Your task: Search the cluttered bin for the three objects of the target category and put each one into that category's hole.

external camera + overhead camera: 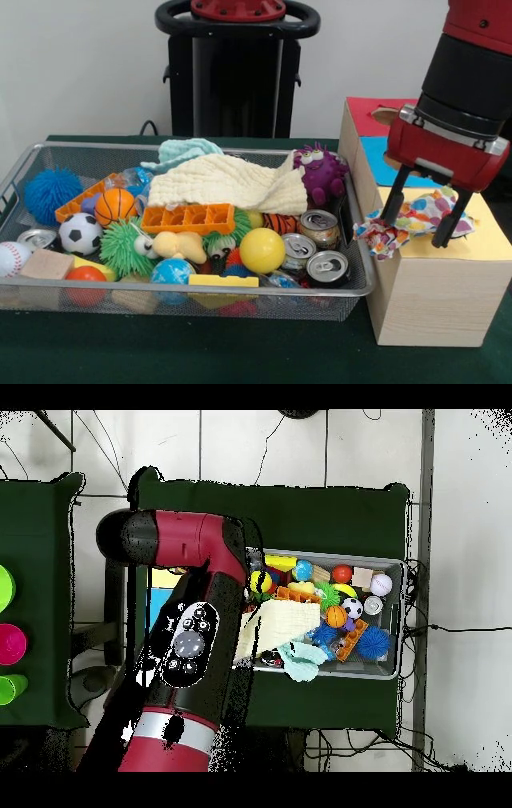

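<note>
The gripper [422, 219] hangs over the wooden box [436, 280], fingers spread, straddling a polka-dot wrapper [416, 218] lying on the box's yellow top. The cluttered bin [352, 290] sits just beside that box.

cream cloth [228, 182] over crowded bin [364, 276]

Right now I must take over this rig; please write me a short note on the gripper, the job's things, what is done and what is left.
Gripper: open, fingers pointing down over the wooden box, astride a polka-dot wrapper.
The wrapper lies on the box's yellow top, partly hanging over the edge toward the wire tray; whether the fingers touch it I cannot tell.
Tray: full of balls, cans, a cream cloth and a purple plush toy. No other bright wrapper shows in it.
Done: one wrapper is out of the tray.
Left: get it into its hole, then look for others, perhaps under the cloth.
</note>
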{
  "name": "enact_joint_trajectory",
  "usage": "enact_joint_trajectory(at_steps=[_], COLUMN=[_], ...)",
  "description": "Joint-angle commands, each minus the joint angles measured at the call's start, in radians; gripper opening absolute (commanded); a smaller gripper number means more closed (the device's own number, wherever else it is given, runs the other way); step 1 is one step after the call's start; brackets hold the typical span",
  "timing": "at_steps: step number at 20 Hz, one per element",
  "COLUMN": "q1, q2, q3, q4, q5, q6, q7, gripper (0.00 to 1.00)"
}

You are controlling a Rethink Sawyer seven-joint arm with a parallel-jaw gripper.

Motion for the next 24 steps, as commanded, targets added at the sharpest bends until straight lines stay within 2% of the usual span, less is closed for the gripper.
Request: enact_joint_trajectory(at_steps=[1, 11, 18, 24], q1=[-0.043, -0.029, -0.039, -0.041], q2=[0.033, 0.039, 0.048, 0.057], q3=[0.029, 0.025, 0.03, 0.029], q4=[0.012, 0.018, -0.002, 0.003], q5=[-0.025, -0.02, -0.026, -0.03], q6=[-0.021, 0.028, 0.077, 0.076], q7=[0.153, 0.172, 0.142, 0.141], gripper=[1.0, 1.0, 1.0, 1.0])
